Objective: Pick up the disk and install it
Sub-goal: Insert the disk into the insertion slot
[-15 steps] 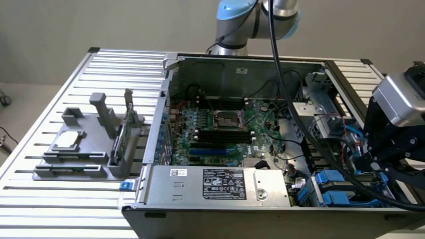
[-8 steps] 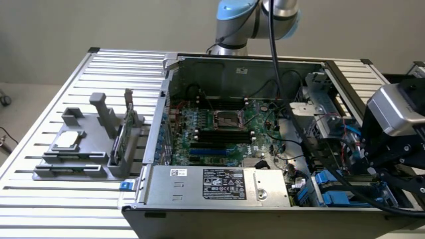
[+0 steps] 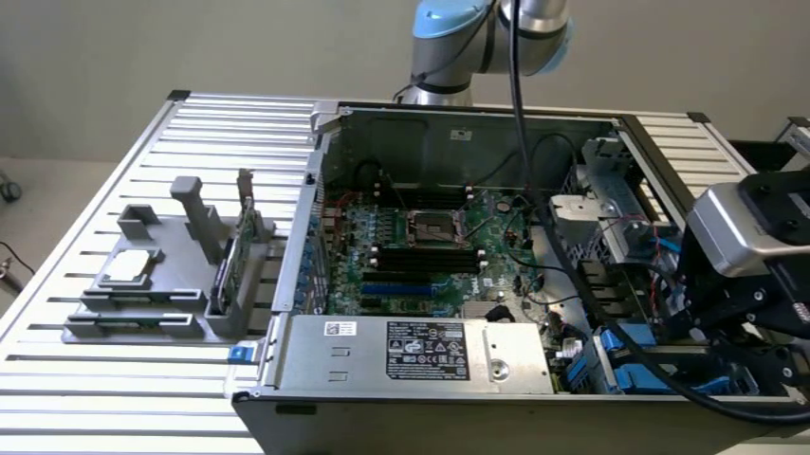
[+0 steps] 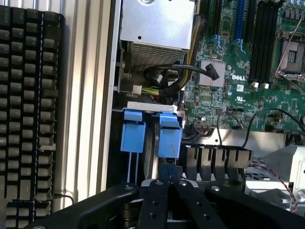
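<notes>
The disk [image 4: 169, 136] stands edge-on in the drive bay at the front corner of the open computer case [image 3: 379, 123], on the exterior view's right. I see mainly its bright blue rail and a white strip along the top. A second blue piece [image 4: 133, 131] sits in the bay right beside it. My gripper [image 4: 167, 167] is shut, and its black fingers [image 4: 157, 191] are pressed together with their tips at the end of the disk's blue rail. From the exterior view, the gripper [image 3: 727, 322] hangs over the blue parts [image 3: 629, 365] in that bay.
The silver power supply [image 3: 424, 346] lies beside the bay, with the motherboard [image 3: 431, 246] behind it. A grey fixture [image 3: 152, 284] holding a small flat silver processor [image 3: 133, 268] stands on the slatted table [image 3: 101, 379]. A black keyboard [image 4: 24, 119] lies outside the case wall. A thick black cable [image 3: 658, 374] trails from the arm.
</notes>
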Robot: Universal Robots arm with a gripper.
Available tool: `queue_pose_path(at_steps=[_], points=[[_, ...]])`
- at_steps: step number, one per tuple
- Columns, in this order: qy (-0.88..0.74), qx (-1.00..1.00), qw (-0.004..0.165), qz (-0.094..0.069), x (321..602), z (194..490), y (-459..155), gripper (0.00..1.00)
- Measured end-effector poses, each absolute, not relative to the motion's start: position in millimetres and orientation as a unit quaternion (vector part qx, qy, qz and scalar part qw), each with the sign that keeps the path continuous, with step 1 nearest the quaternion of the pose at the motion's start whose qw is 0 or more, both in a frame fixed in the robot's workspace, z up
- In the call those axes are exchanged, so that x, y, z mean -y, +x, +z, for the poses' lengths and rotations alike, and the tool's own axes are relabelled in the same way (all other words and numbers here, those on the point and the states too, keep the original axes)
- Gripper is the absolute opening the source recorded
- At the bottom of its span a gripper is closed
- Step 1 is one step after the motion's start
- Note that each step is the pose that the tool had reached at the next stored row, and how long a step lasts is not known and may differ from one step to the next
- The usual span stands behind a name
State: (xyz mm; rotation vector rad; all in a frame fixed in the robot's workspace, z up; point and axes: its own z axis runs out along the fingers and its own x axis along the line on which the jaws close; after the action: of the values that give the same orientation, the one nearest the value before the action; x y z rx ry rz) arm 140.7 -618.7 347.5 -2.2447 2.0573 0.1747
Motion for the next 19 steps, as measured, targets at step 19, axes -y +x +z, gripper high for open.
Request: queue_pose_path(at_steps=[19], points=[[-0.735, -0.674, 0.046, 0.057, 618.3, 325.9, 141.8, 0.11]])
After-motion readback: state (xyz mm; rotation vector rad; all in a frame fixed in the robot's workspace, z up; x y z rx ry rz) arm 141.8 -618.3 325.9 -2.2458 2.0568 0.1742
